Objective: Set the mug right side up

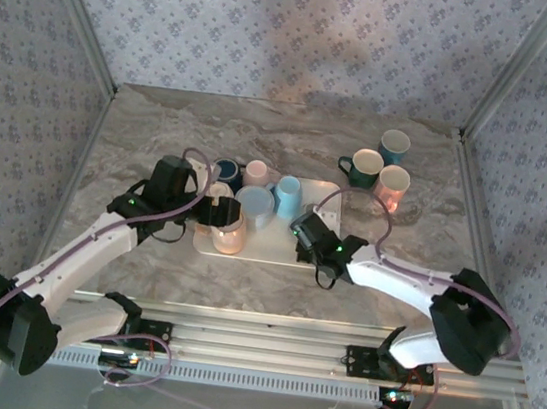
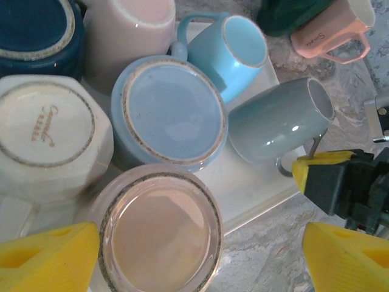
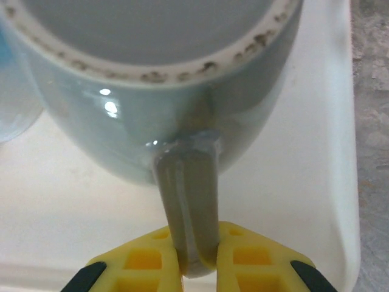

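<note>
On the white tray (image 3: 316, 152), near its right edge, the grey-blue mug (image 2: 276, 125) stands upside down, its handle (image 3: 188, 207) pinched between the right gripper's (image 3: 197, 258) yellow fingers; the left gripper (image 2: 200, 249) hovers spread wide above an upside-down peach mug (image 2: 159, 234)

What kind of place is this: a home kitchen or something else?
Probably a lab test cell, not a kitchen: wallpapered panels box in a marble-look table, and mugs crowd a tray.
</note>
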